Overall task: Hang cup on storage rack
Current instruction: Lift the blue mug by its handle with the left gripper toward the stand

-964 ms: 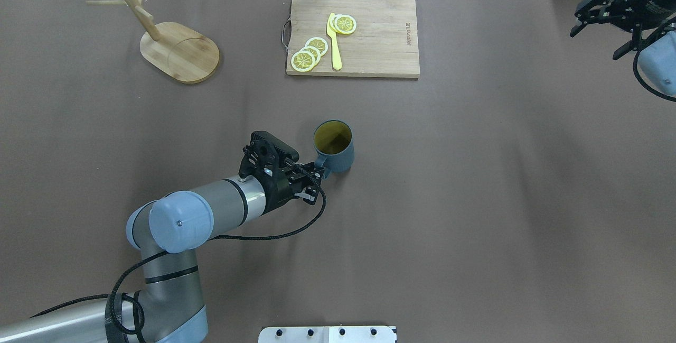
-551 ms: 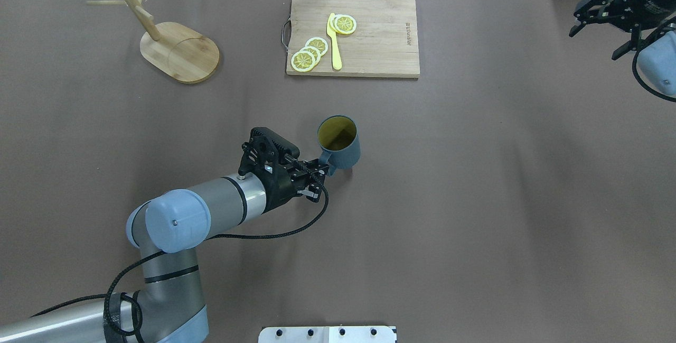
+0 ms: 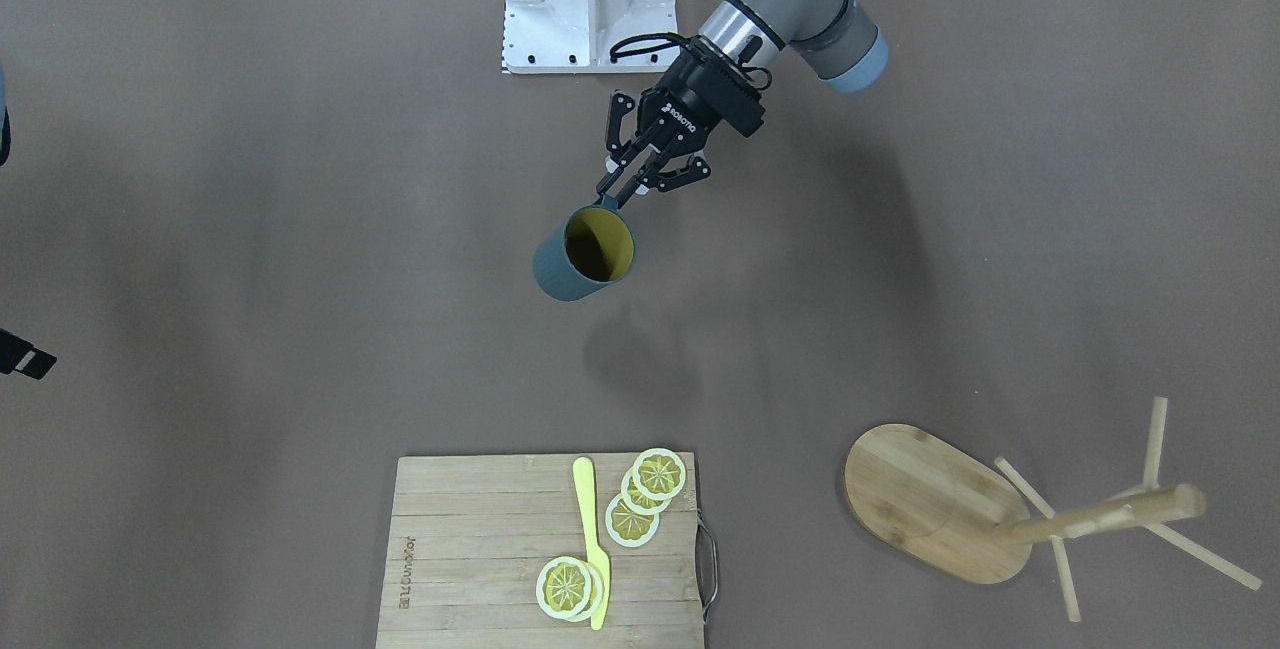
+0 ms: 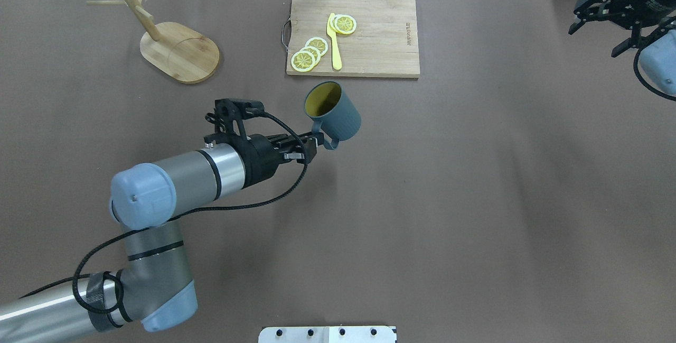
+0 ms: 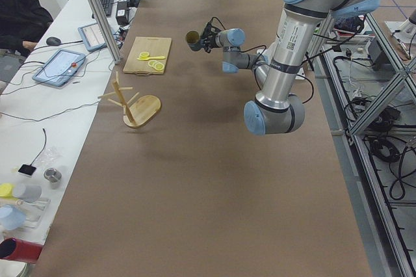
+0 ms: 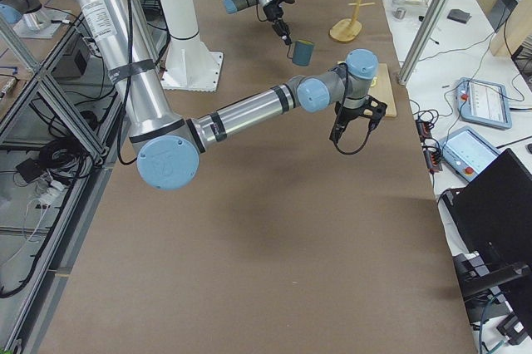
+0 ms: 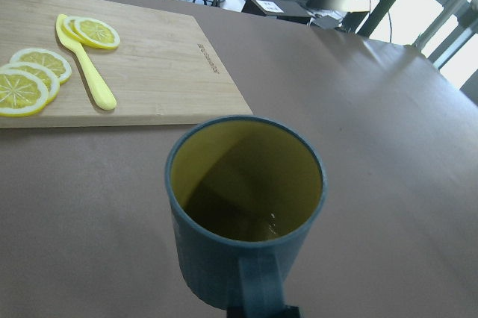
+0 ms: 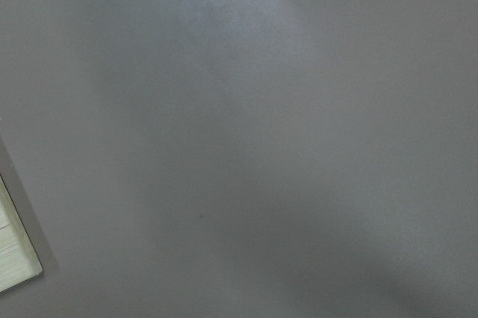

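while the wrist view clearly shows it, left gripper (image 4: 315,141) pinches cup (image 4: 339,116) overhead.

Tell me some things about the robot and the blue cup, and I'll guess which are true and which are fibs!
The left gripper holds the cup by its handle. True.
The cup hangs on the storage rack. False: it is up in the air, apart from the rack.
Lemon slices lie on the cutting board. True.
The cup is red inside. False: it is yellow.
The right gripper holds the yellow knife. False: it is open and empty; the knife lies on the board.
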Motion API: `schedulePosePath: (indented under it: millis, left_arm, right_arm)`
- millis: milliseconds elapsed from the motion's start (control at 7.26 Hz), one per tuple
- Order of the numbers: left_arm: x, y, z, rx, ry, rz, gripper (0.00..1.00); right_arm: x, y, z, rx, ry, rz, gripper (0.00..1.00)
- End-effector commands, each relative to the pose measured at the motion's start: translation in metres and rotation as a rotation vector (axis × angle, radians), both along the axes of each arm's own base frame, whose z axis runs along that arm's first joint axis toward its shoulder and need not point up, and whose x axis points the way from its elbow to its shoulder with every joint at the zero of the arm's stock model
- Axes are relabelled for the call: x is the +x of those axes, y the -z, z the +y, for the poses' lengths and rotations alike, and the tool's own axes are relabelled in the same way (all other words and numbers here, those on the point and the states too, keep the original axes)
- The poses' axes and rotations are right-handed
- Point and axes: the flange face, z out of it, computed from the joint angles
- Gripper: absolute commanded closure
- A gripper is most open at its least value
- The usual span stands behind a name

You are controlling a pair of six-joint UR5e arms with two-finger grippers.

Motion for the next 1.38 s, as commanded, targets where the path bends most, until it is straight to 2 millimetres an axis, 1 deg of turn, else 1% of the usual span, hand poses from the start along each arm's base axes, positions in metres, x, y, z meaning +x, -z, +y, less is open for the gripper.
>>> schedulePosePath:
  millis: [0,138,276,413,551,689,827,964,1102,1240]
  left_arm:
    - [-0.057,-0.050,-0.018,-0.113,-0.001,0.176,1.00]
    - [-0.081,-0.064,-0.031,-0.168,-0.027,0.223,1.00]
    - [-0.098,-0.068,-0.038,-0.236,-0.033,0.308,1.00]
    - [-0.117,-0.077,-0.042,-0.286,-0.049,0.440,1.00]
    - [-0.133,-0.091,-0.053,-0.364,-0.071,0.582,1.00]
    - [-0.153,-0.120,-0.072,-0.384,-0.061,0.669,1.00]
    - [-0.182,-0.146,-0.097,-0.440,-0.035,0.752,1.00]
    - [-0.208,-0.163,-0.114,-0.465,-0.013,0.815,1.00]
    - [-0.232,-0.174,-0.128,-0.472,0.022,0.847,1.00]
    - [-0.234,-0.172,-0.135,-0.512,0.026,0.896,1.00]
  right_arm:
    - [0.003,0.012,0.002,0.032,-0.002,-0.002,0.00]
    - [0.004,0.019,0.002,0.045,-0.004,-0.006,0.00]
    - [0.004,0.022,0.003,0.050,-0.005,-0.008,0.00]
    - [0.004,0.028,0.002,0.057,-0.006,-0.010,0.00]
    - [0.004,0.032,0.003,0.065,-0.007,-0.011,0.00]
    - [0.005,0.040,0.004,0.080,-0.008,-0.016,0.00]
    - [0.004,0.044,0.005,0.081,-0.011,-0.019,0.00]
    - [0.004,0.048,0.004,0.086,-0.011,-0.021,0.00]
    - [0.003,0.054,0.002,0.090,-0.012,-0.023,0.00]
    - [0.004,0.058,0.004,0.094,-0.016,-0.026,0.00]
